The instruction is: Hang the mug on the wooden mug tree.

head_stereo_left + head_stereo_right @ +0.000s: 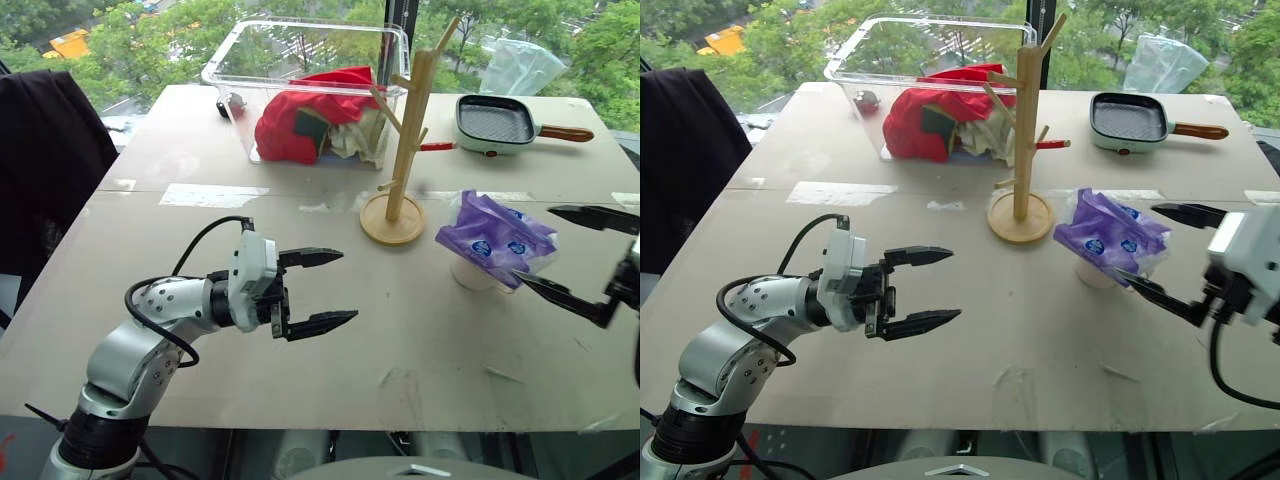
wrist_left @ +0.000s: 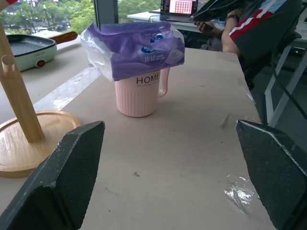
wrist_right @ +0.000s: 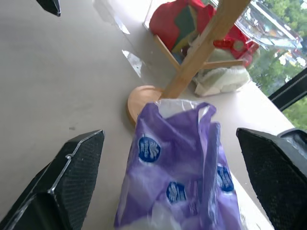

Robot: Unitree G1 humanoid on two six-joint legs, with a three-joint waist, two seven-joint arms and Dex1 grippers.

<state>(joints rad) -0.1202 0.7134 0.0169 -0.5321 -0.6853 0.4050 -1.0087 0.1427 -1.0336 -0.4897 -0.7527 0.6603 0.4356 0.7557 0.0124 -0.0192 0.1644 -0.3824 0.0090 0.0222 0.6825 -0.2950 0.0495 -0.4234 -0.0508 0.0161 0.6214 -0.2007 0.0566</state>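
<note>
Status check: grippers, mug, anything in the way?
Left gripper open, empty. Right gripper open, flanking the bag. Mug upright on table, bag draped over its mouth. Mug tree pegs free.

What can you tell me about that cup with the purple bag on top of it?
The mug looks pale pink here, maybe ceramic, with "HOME" printed near its rim and one loop handle on its side. It stands upright on the table, to one side of the wooden mug tree and not touching it. A crumpled purple-and-white plastic bag drapes over its mouth, hiding the inside. Nothing else touches it.
</note>
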